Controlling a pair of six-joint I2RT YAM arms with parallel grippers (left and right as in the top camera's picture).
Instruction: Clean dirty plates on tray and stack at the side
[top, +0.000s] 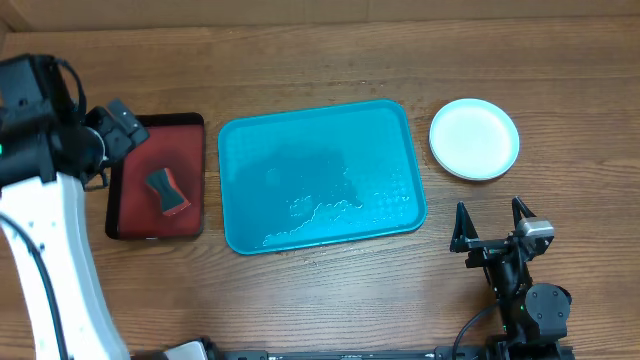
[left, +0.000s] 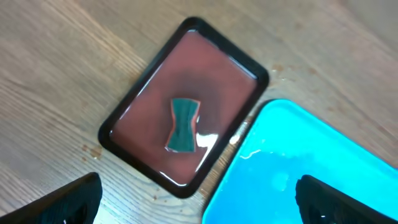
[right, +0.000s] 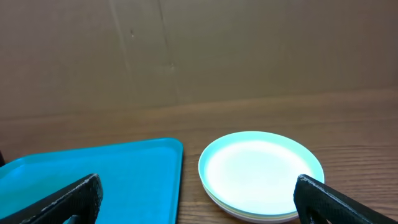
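Observation:
The teal tray (top: 320, 175) lies mid-table with no plates on it, only wet streaks. The plates (top: 474, 138) sit in one stack on the wood to its right. The pale blue plate (right: 261, 168) is on top, with rims of others showing under it. My right gripper (top: 492, 225) stands open just in front of the stack, nothing between its fingers (right: 339, 199). My left gripper (top: 122, 128) hangs open above the table's left side. In the left wrist view it (left: 198, 205) looks down on the tray's corner (left: 292, 168).
A dark red, black-rimmed tray (top: 125, 200) lies left of the teal tray, and a small green-and-red sponge (top: 167, 192) rests in it (left: 183, 124). A brown wall (right: 199, 50) runs along the table's back edge.

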